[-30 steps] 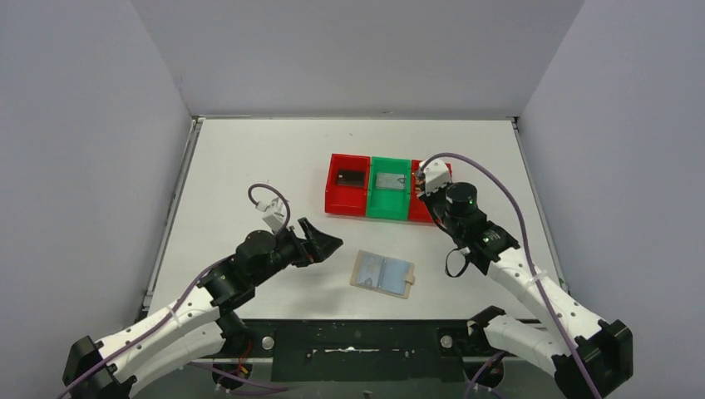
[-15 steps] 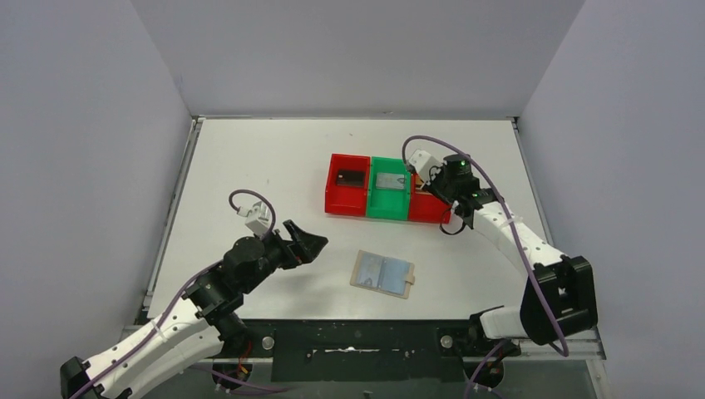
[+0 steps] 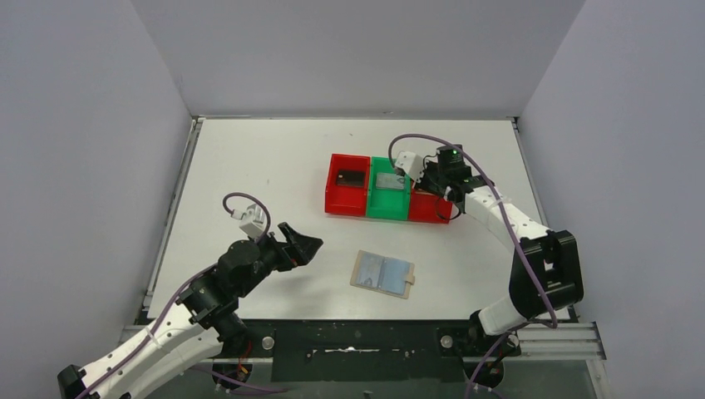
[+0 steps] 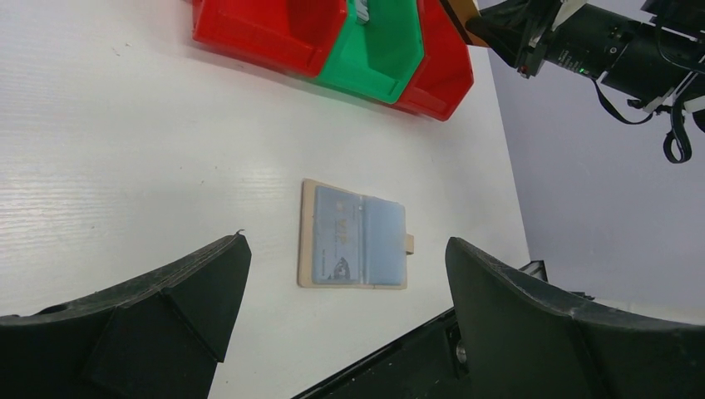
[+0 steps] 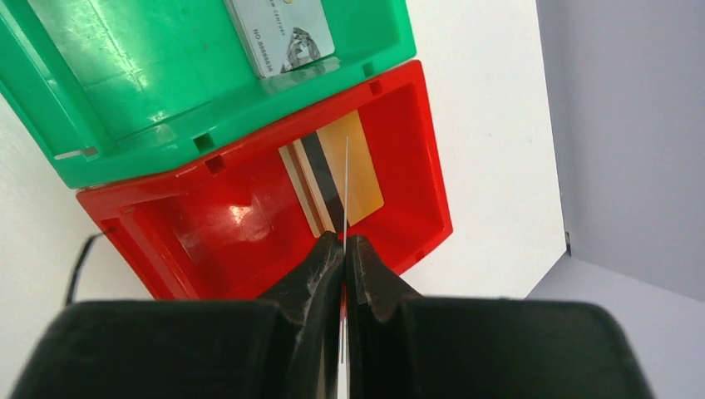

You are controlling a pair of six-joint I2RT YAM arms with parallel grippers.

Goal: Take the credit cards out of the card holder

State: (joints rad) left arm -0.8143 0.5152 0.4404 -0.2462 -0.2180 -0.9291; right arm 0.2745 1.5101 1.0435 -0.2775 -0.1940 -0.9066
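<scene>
Small print on grey card [image 5: 278,29] in green tray [image 5: 208,116]; too blurred for reading

A white table [image 3: 249,166] stands boxed in by plain pale grey walls [image 3: 357,50], evenly lit.

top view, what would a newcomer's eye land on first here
The bright row of trays, red, green, red, stands out mid-table. The right gripper hangs over the right-hand red one, shut on a thin card seen edge-on. Nearer the arm bases, the tan card holder lies open and flat, with the open left gripper off to its left.
</scene>
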